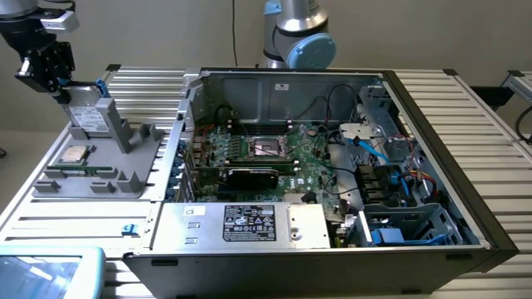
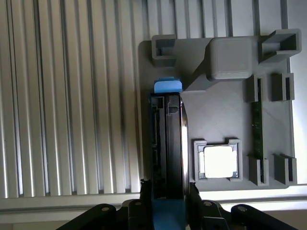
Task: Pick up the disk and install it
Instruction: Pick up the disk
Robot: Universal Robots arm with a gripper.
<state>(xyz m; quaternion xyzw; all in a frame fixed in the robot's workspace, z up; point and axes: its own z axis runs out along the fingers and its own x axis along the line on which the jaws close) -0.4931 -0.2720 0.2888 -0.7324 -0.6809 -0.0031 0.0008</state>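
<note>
Ribbed alu table (image 1: 465,124) carries an open PC case (image 1: 332,156) mid-scene, w/ a grey fixture tray (image 1: 83,180) just beside it on the exterior view's left. The disk (image 1: 87,118) stands on edge in a slot at the far end of that tray. Its label face is toward the exterior cam and it leans close to a grey support post.

The gripper (image 1: 62,93) sits directly above the disk, pointing down, w/ the disk's thin top edge between its jaws. In the wrist view the gripper (image 2: 167,194) straddles the disk (image 2: 168,143) across its thickness. One black finger (image 2: 144,189) is pressed on each side and the blue carrier fills the gap, so the claw reads as closed on the disk. The disk's lower edge looks seated in the slot, so it is judged not yet lifted.

Key relation: the disk is straight under the claw and upright, w/ its broad faces parallel to the finger pads. A blue tab (image 2: 168,86) sticks out at the end away from the claw.

A square silver processor chip (image 1: 76,154) lies flat in its own pocket nearer the cam, apart from the disk and untouched. The drive cage (image 1: 407,227) sits in the case's near corner on the exterior view's right, well apart from the tray. It holds another blue-fronted drive (image 1: 387,237).
</note>
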